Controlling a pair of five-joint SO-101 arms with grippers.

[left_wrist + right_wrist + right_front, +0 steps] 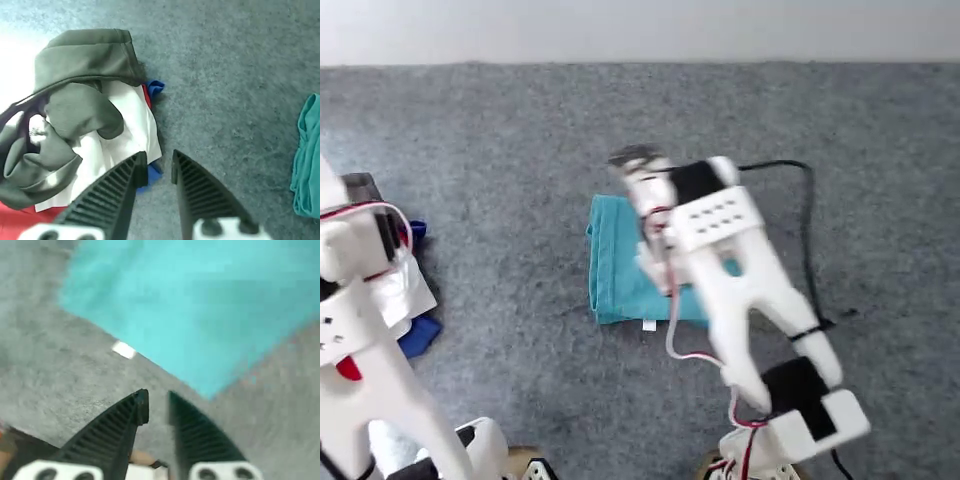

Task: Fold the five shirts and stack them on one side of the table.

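A folded teal shirt lies mid-table, with a small white tag at its near edge. My right gripper hovers just off that edge of the teal shirt, its fingers a narrow gap apart and holding nothing. At the table's left side is a loose pile: an olive shirt on top, then white, blue and red ones beneath. Above the pile's edge hangs my left gripper, also slightly open and empty. The teal shirt lies far off to its side.
Grey carpet-like cloth covers the whole table. A black cable loops beside the right arm. A pale wall runs along the far edge. Bare cloth stretches between the pile and the teal shirt.
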